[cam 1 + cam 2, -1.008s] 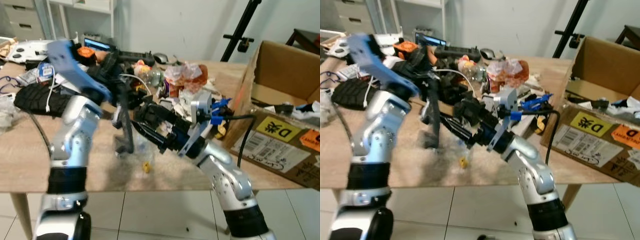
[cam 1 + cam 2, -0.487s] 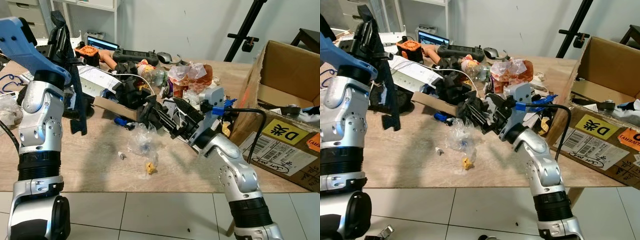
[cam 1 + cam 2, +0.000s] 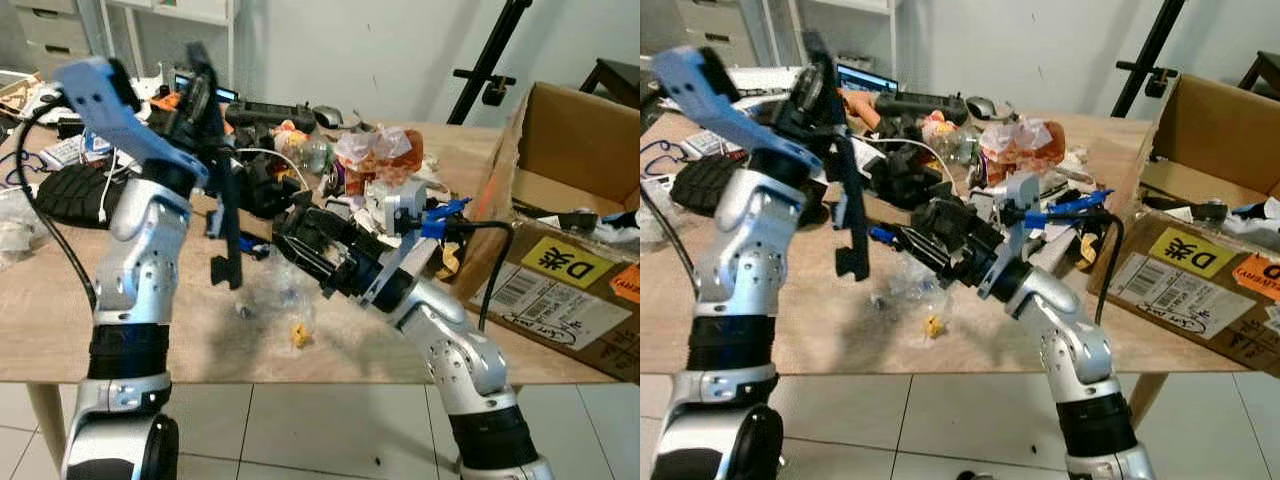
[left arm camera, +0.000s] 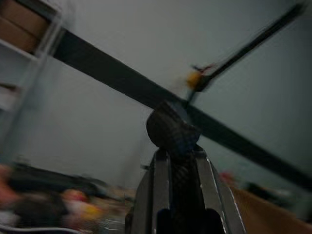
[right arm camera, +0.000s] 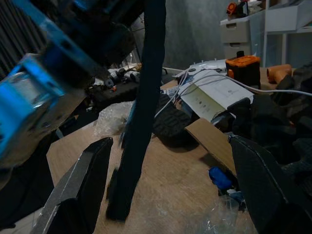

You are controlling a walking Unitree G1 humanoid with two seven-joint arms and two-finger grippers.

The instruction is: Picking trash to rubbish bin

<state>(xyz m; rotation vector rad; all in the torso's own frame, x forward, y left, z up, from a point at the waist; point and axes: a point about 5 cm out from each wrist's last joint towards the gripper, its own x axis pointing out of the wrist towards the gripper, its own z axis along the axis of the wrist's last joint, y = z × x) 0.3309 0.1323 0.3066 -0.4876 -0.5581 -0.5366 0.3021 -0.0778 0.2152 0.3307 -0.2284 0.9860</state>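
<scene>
Since half a second ago: left claw [image 3: 200, 85] swung inward from the far left, now raised over the surface [image 3: 60, 330] near its middle, carrying a long black strap [image 3: 228, 215] along. Right claw [image 3: 300, 245] stayed nearly still, raised over the middle of the surface.

Left claw: fingers closed on the strap's upper end, seen pinched between them in the left wrist view [image 4: 178, 146]. Strap hangs straight down, lower end free just above the surface. Judged soft, limp and light; likely to swing and snag on clutter during transfer. Grip at the top end looks adequate; keep clear of the white cable [image 3: 265, 155].

Right claw: fingers spread wide, holding nothing. In the right wrist view, one finger [image 5: 80, 187] on each side of the scene, strap [image 5: 139, 112] hanging between them but farther off.

Clear plastic bag [image 3: 275, 295]: crumpled on the surface just below and ahead of the right claw, not touched. Judged very light, slippery, easily crushed; best pinched at a bunched fold. Small yellow scrap [image 3: 297, 335] beside it.

Open cardboard box [image 3: 570, 240]: at the right end of the surface, well apart from both claws.
</scene>
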